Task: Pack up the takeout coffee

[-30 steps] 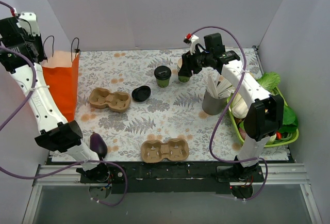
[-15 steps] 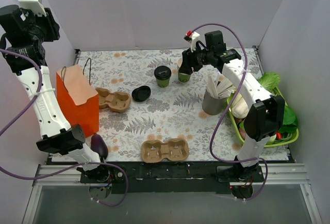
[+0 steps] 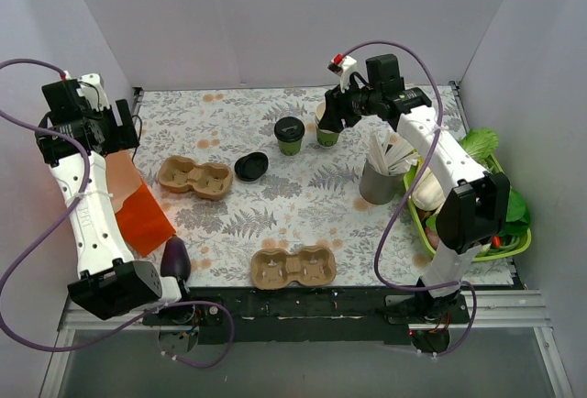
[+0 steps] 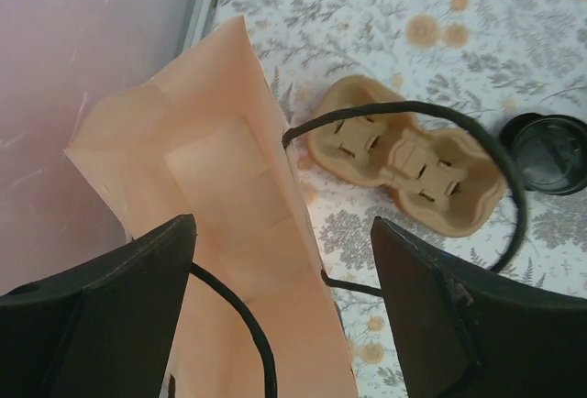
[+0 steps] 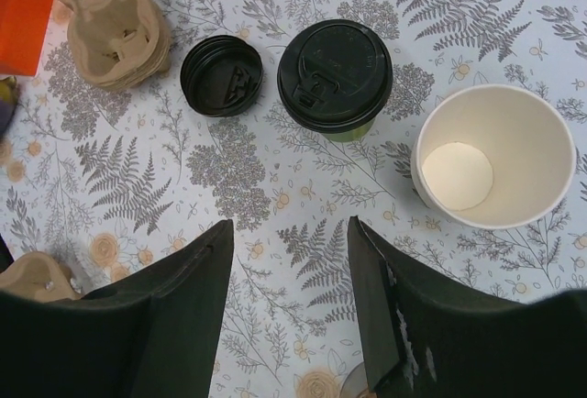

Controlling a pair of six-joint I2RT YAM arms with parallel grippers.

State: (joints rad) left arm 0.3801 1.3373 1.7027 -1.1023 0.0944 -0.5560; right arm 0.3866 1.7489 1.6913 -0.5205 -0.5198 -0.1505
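Note:
The takeout coffee, a green cup under a black lid, stands upright at the back middle of the table. My right gripper hovers open above and just right of it, with nothing between its fingers. At the left, the orange paper bag leans tipped over with its mouth open. My left gripper is open right above that mouth. One black cord handle runs loose between its fingers.
A loose black lid and a lidless cup flank the coffee. Two cardboard carriers lie on the table. A grey holder, a green vegetable basket and an eggplant are nearby.
My left gripper has opened and let go of the bag. The bag has dropped and tipped toward the left wall, and the left arm has come down. The right arm has barely moved.

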